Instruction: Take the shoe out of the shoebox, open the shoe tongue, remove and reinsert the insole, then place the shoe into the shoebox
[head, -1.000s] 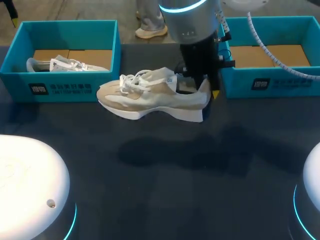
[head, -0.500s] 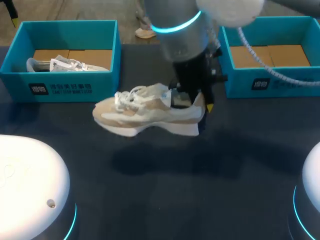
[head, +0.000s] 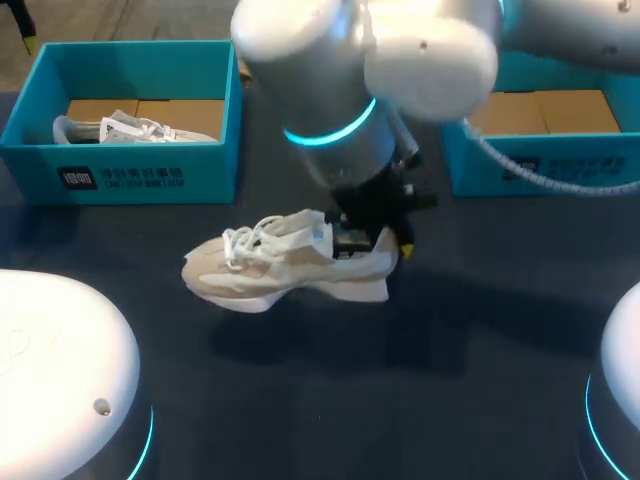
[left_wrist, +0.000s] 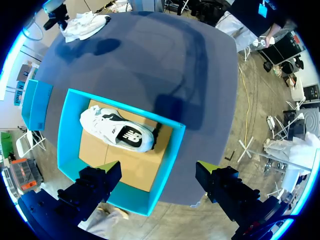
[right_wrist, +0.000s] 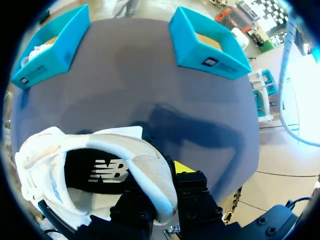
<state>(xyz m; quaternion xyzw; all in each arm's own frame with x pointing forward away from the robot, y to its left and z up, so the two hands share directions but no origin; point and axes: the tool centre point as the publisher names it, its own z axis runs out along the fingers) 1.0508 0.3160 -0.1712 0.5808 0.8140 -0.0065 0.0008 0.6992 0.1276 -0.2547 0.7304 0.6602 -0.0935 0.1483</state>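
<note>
The shoe (head: 285, 262) looks soft in the upper, stiffer in the sole and probably light. Its padded heel rim offers the firmest hold, and the right jaws pinch it there, one finger inside, one behind. It is low over the middle of the worktop (head: 300, 400); whether the sole touches I cannot tell. The right arm (head: 350, 90) leaves the heel in sight from above. The left jaws stand spread over the left box (left_wrist: 172, 150), which holds another shoe (left_wrist: 117, 132).

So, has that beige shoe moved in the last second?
Yes. The beige shoe, held by the right gripper, has drawn away from the right shoebox, leftward and nearer the robot.
</note>
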